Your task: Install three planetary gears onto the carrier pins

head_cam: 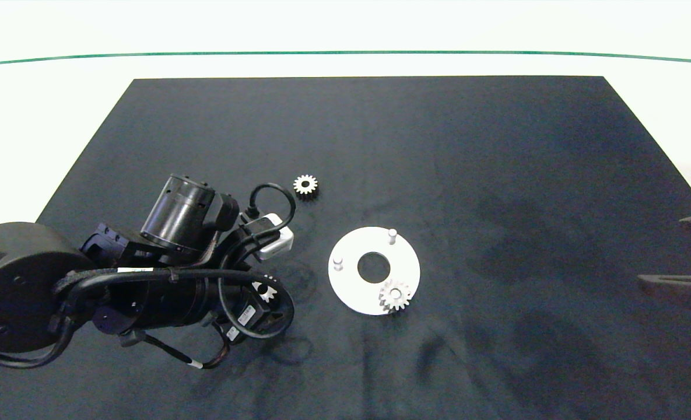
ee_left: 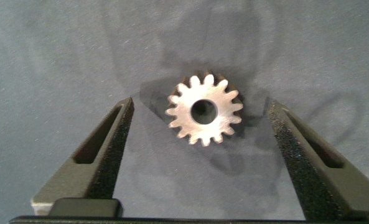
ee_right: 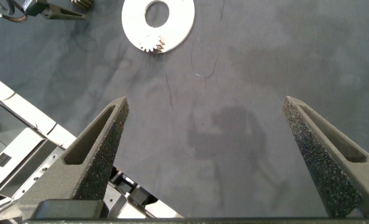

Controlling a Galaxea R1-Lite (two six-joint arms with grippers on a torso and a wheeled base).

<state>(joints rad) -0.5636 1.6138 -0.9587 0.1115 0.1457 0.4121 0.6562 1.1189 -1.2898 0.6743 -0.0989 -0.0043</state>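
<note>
Currently we list: one white disc [head_cam: 351,286] on the dark mat [head_cam: 497,175], with one gear [head_cam: 395,295] seated on its near pin and two pins [head_cam: 392,234] bare. We count a second gear [head_cam: 305,185] loose on the mat beyond the left arm. Our left gripper [ee_left: 203,134] hangs wide open astride a third gear [ee_left: 204,109], fingers clear of it. Our right gripper [ee_right: 206,149] waits at the mat's right edge, wide open, empty.

Bright overhead light, soft shadows, sharp
</note>
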